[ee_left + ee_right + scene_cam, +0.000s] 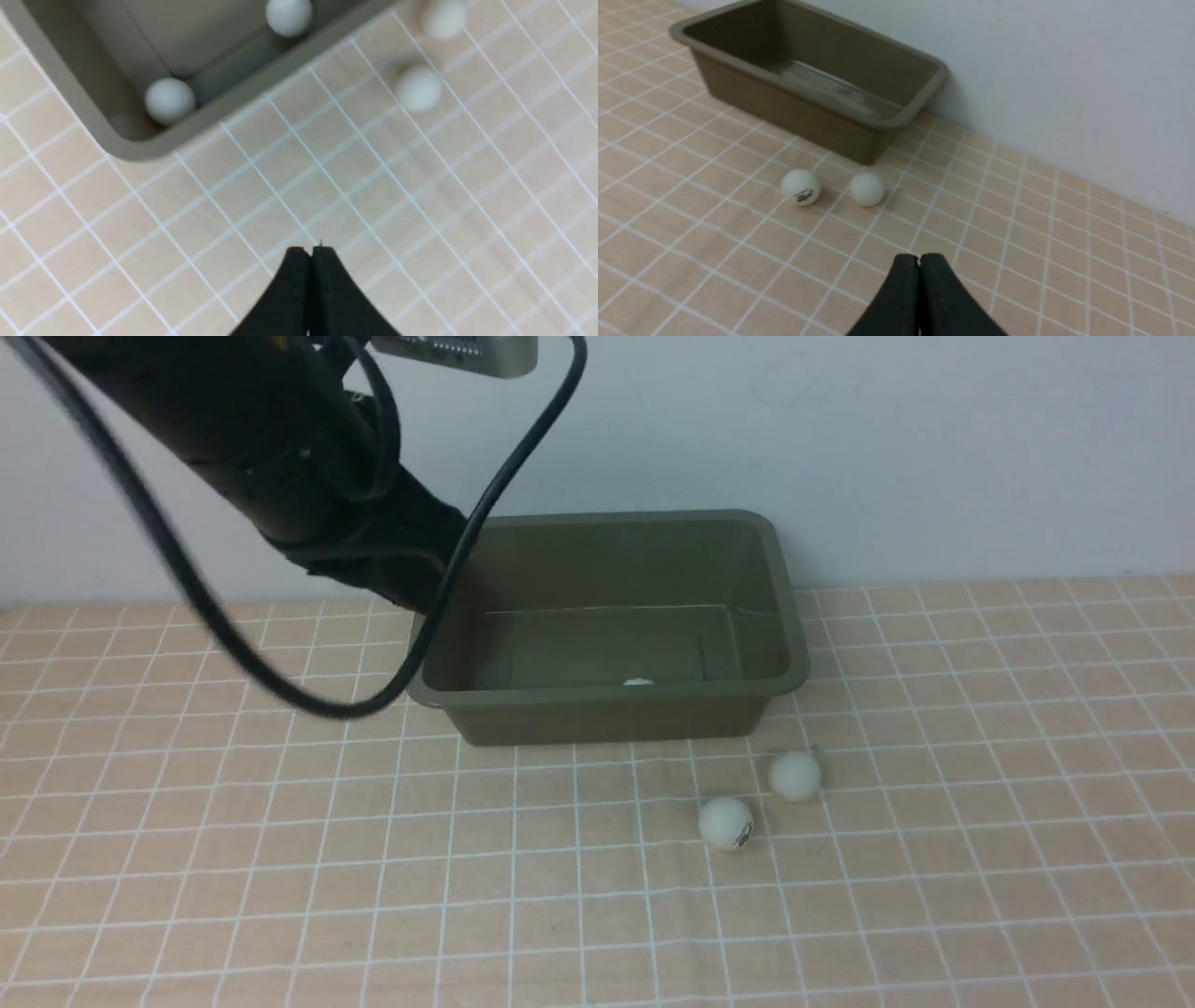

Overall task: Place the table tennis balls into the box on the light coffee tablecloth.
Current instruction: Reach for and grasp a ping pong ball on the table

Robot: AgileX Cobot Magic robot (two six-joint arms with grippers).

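Two table tennis balls point(169, 100) lie inside the box point(611, 714); two more point(725, 821) wait at its five o'clock. Left end effector point(310, 252) and right end effector point(919, 259) are clenched empty, so neither can grasp yet.

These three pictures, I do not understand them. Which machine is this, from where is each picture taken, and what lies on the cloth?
This is a robot with two arms; each arm ends in a gripper, a two-fingered clamp. The front view looks forward from between the arms: the dark shape at upper left is the left arm with its cable. The other two pictures come from cameras on the wrists, so each shows its own gripper tips: the left gripper and the right gripper. Both are shut and hold nothing. On the checked tablecloth stands a green box. Two white balls are already inside. Two more lie on the cloth beside it.
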